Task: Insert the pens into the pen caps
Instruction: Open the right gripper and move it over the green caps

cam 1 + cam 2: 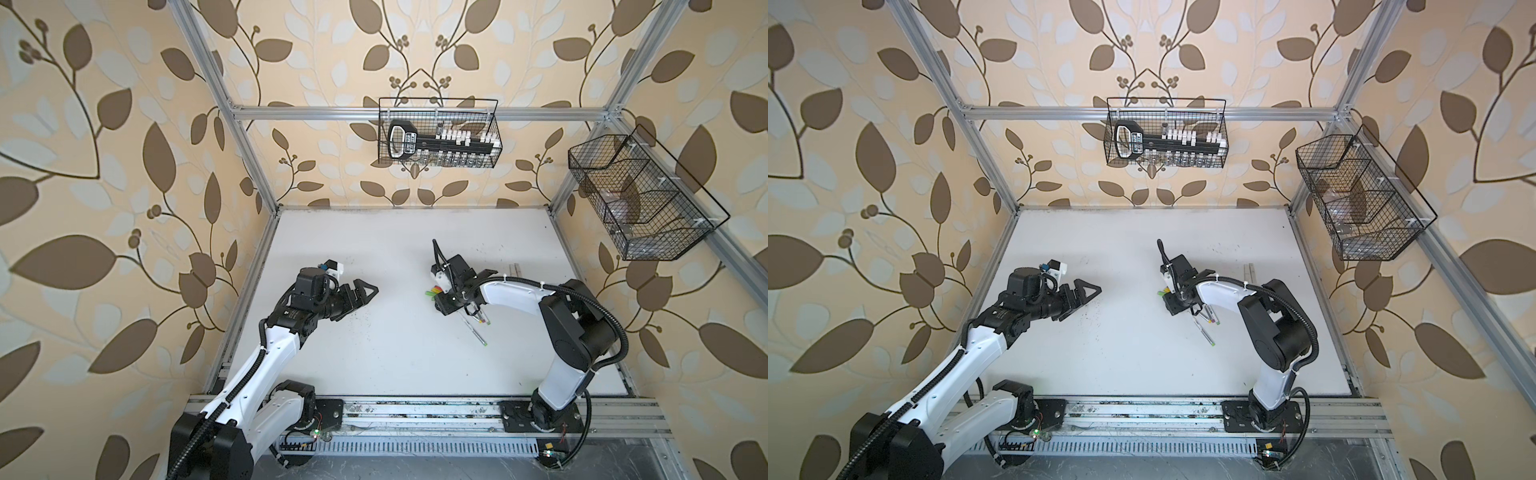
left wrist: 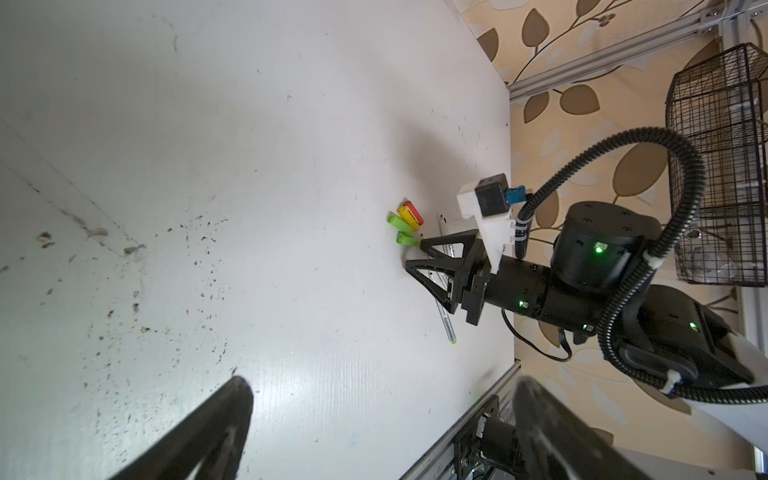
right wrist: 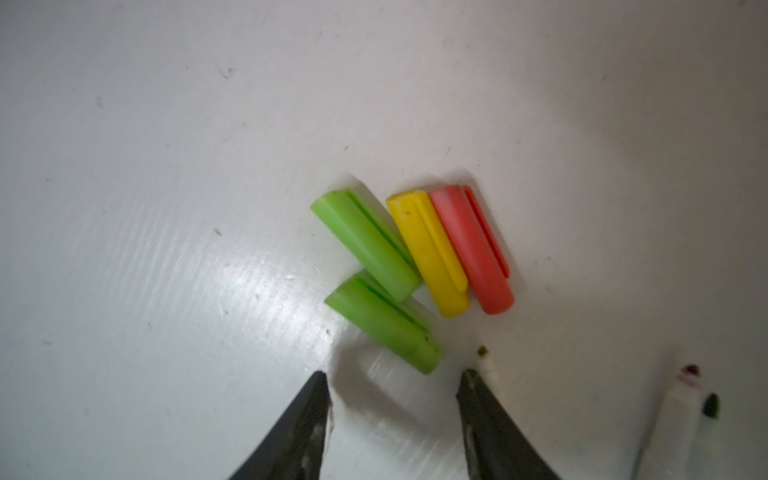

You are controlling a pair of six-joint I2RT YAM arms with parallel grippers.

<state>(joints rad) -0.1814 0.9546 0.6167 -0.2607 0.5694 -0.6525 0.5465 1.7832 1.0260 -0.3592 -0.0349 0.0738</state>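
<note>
Right wrist view showed my right gripper [image 3: 395, 374] half open and empty; the nearest green cap [image 3: 382, 328] lay slanted just above it.

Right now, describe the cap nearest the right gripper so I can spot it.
On the white table, four caps cluster ahead of the right gripper. Yours is the lime green cap nearest that gripper; the second green cap, the yellow and red lie beyond.

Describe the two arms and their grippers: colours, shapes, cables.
Both arms, left arm and right arm, have white shells between black joints, with black ribbed cable conduit running alongside. The left gripper and right gripper carry black, open-framed triangular fingers. Small green lights glow on the right arm.
</note>
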